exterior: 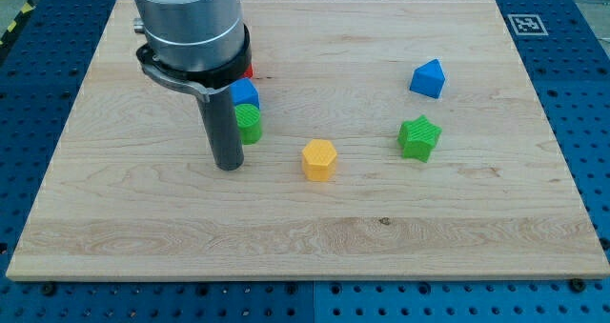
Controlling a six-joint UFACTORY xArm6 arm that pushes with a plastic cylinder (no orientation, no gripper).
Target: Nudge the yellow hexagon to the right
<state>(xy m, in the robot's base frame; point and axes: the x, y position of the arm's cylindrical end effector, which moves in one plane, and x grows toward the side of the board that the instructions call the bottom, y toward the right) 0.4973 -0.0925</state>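
Note:
The yellow hexagon (319, 159) sits on the wooden board at about the view's centre. My tip (228, 165) rests on the board to the left of the hexagon, about a hand's width away, at nearly the same height in the view. It does not touch the hexagon. A green block (249, 122) stands just up and right of the rod, close to it.
A blue block (245, 93) and a partly hidden red block (250, 71) sit behind the rod above the green one. A green star (419, 137) lies right of the hexagon. A blue block (429, 78) lies at the upper right. A marker tag lies just outside the board's upper right corner.

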